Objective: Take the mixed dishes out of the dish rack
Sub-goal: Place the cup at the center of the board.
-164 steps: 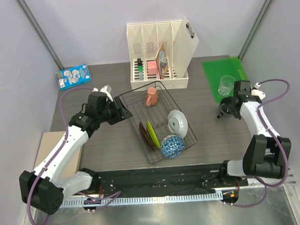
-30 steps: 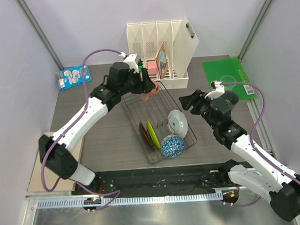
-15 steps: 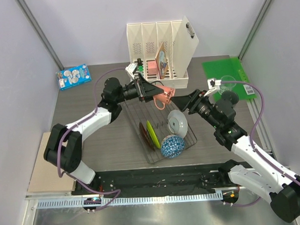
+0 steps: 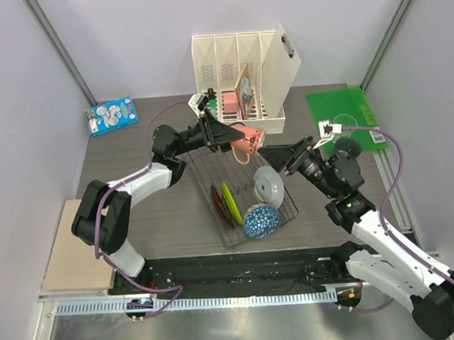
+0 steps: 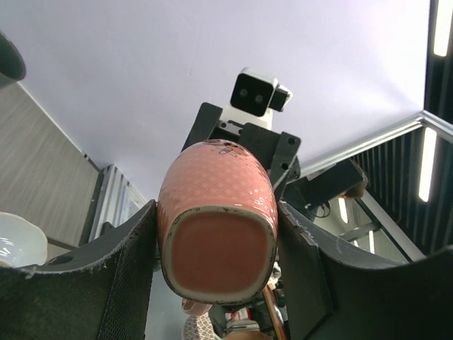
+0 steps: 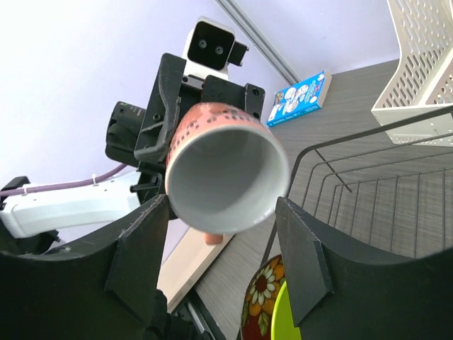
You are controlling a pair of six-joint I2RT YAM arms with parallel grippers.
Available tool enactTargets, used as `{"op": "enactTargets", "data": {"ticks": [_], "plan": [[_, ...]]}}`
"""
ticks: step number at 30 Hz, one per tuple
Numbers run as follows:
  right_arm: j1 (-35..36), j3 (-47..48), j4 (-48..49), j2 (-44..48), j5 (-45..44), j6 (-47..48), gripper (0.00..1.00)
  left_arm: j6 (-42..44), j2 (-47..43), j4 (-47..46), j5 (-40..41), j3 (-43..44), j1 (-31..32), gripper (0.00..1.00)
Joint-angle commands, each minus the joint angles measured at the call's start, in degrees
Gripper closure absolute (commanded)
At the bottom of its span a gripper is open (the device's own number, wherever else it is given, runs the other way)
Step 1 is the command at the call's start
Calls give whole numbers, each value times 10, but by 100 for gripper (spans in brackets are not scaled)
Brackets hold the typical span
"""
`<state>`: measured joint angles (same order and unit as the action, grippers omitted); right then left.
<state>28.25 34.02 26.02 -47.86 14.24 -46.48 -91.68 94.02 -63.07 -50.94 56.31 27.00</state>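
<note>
My left gripper [image 4: 235, 135] is shut on the pink mug [image 4: 249, 139] near its base and holds it on its side above the dish rack [image 4: 200, 185]. In the left wrist view the mug [image 5: 216, 212] fills the gap between my fingers [image 5: 127, 276]. My right gripper [image 4: 276, 154] is open and faces the mug's mouth [image 6: 226, 177], one finger [image 6: 145, 248] on either side of the rim. In the rack stand a red floral plate [image 4: 217, 204], a lime-green plate [image 4: 228, 200], a white plate [image 4: 269, 185] and a blue patterned bowl [image 4: 261, 221]. A clear glass [image 4: 348, 122] sits on the green mat [image 4: 337, 105].
A cream slotted file holder [image 4: 238, 79] with small items stands behind the rack. A blue packet [image 4: 110, 116] lies at the back left. A tan board [image 4: 69, 260] lies at the table's left near edge. The rack's wire rim [image 6: 368, 177] lies just below my right gripper.
My left gripper has lifted the pink mug out of the rack and swung it right, turning it on its side. My right gripper has moved in toward the mug's mouth.
</note>
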Motion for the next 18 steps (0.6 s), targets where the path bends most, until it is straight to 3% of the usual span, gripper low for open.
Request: {"op": "enactTargets", "data": {"ticks": [1,7,18], "plan": [[0,-26,-9,56,-20,12,33,-36,-10,-98,-2,4,-12,100],[-1,-43,-34,70,-53,25,28,-35,-17,-100,-9,-3,-12,100],[-2,-1,80,-78,-9,7,30,-32,-30,-107,-14,-35,-6,100]]}}
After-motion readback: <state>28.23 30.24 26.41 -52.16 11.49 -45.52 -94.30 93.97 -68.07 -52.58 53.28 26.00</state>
